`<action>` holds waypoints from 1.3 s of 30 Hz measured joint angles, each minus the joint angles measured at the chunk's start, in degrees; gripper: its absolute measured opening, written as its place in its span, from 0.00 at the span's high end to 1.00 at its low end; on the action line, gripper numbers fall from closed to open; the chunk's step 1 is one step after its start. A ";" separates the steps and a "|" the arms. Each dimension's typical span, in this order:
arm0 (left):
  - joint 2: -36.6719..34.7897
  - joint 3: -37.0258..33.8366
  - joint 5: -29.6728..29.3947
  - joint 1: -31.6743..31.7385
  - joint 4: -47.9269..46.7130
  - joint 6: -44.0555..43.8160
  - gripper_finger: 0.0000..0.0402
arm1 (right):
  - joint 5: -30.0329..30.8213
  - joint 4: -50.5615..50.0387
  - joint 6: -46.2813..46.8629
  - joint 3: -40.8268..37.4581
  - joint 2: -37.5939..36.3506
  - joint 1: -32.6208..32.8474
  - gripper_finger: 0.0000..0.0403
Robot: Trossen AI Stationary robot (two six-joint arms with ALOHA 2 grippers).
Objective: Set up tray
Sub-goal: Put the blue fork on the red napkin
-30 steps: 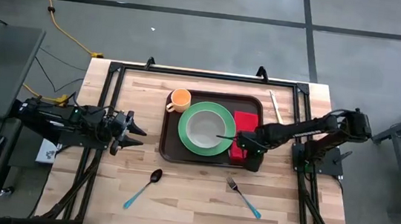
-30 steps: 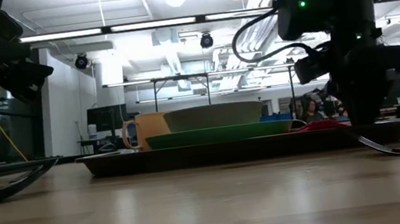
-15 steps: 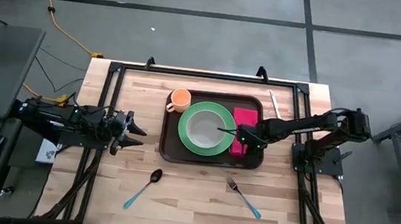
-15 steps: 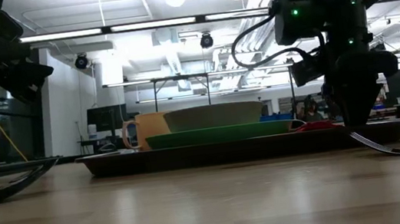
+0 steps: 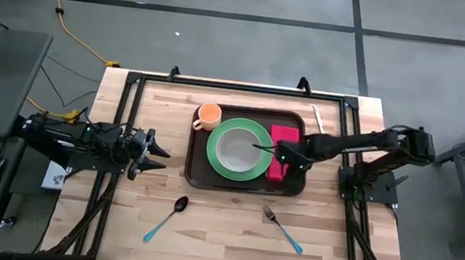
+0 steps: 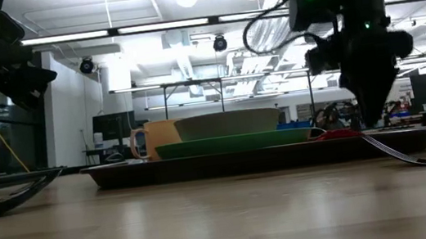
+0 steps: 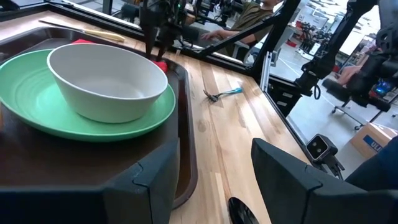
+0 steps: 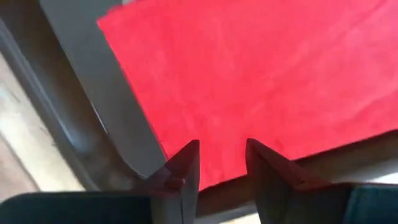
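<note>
The dark brown tray (image 5: 197,175) lies mid-table. It carries a green plate (image 5: 212,159) with a white bowl (image 5: 235,150), an orange cup (image 5: 208,114) and a red napkin (image 5: 283,138) lying flat at its right end. My right gripper (image 5: 284,159) hangs over the napkin (image 8: 261,74), pointing down. It is open, with nothing between its fingers (image 8: 219,155), and in the low view it (image 6: 370,119) is clear above the tray (image 6: 203,166). My left gripper (image 5: 157,151) waits open at the table's left, level, facing the tray (image 7: 180,155).
A spoon (image 5: 168,217) and a fork (image 5: 283,229) lie on the bare wood near the front edge. A pale stick-like utensil (image 5: 320,124) lies beyond the tray's far right corner. The black frame rail (image 5: 245,88) runs along the table's edges.
My right gripper has risen and gone from the tray's near right corner toward the far edge, and now stands over the napkin's near right corner. The napkin and the other things on the tray have stayed where they were.
</note>
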 joint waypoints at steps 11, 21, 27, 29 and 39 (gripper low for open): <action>0.00 0.02 -0.03 0.00 -0.06 0.26 0.43 | 0.93 -9.32 5.92 1.77 -8.75 -0.79 0.73; 0.01 0.02 -0.07 0.01 -0.05 0.28 0.43 | 1.22 -12.37 15.56 1.77 -18.07 -0.79 0.73; 0.01 0.02 -0.09 0.00 0.15 -0.21 0.43 | 3.55 -13.63 18.47 1.77 -22.72 -0.79 0.73; 0.01 0.02 -0.09 -0.01 0.17 -1.52 0.43 | 4.31 -14.02 19.46 1.77 -24.07 -0.79 0.73; 0.01 0.02 -0.29 0.01 0.28 -3.21 0.43 | 5.92 -14.81 22.36 1.77 -28.37 -0.79 0.73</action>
